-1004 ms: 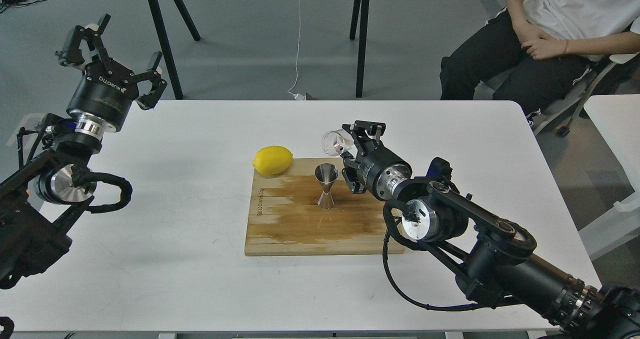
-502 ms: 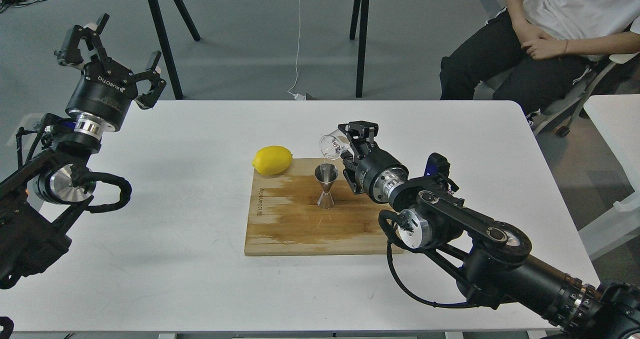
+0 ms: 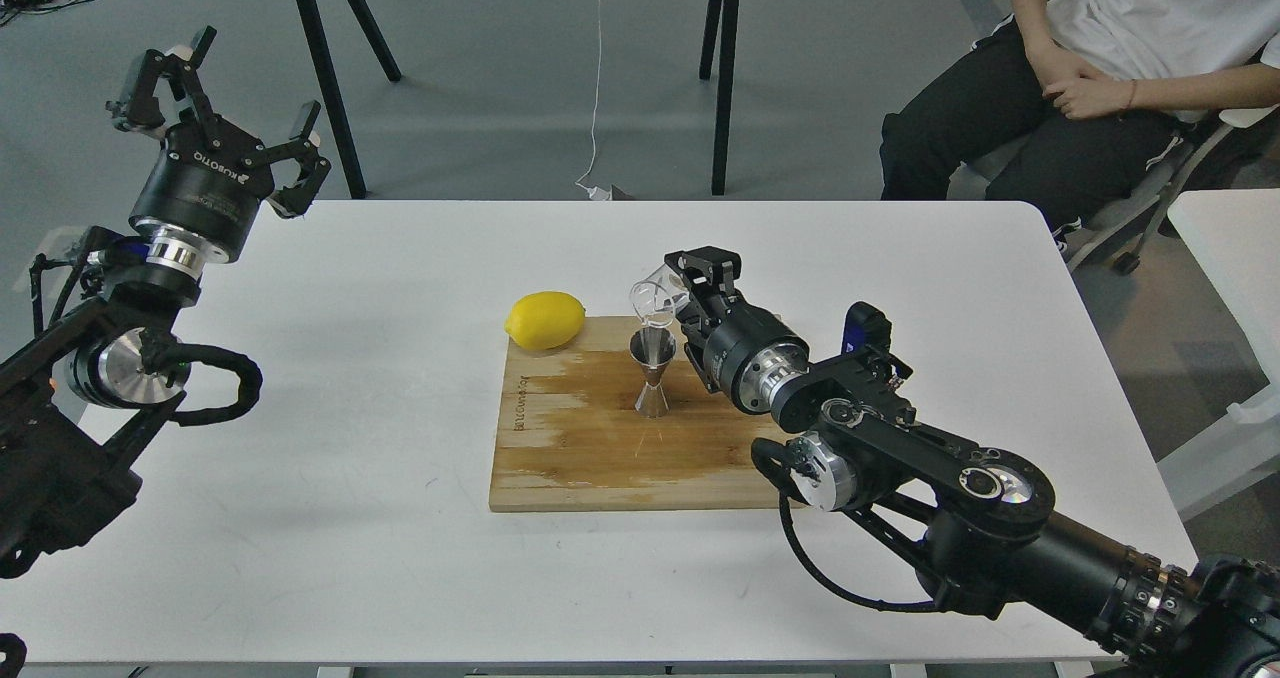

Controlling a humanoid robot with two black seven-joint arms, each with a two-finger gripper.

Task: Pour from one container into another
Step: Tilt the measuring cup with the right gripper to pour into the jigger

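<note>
The right tool (image 3: 678,293) is clamped on the clear glass cup (image 3: 652,301), which it holds tipped steeply over, mouth down and leftward. The cup's lip sits directly above the open top of the steel jigger (image 3: 652,370), close to its rim though whether they touch is unclear. The jigger stands upright on the wooden board (image 3: 570,448), right of the lemon (image 3: 545,320) at the board's far left corner. By this posture the pour looks to be underway or near its end; no liquid stream can be made out. Righting the cup and setting it down remain. Far left of the jigger, the left tool (image 3: 225,93) hangs wide apart, holding nothing, above the table (image 3: 350,558) edge.
</note>
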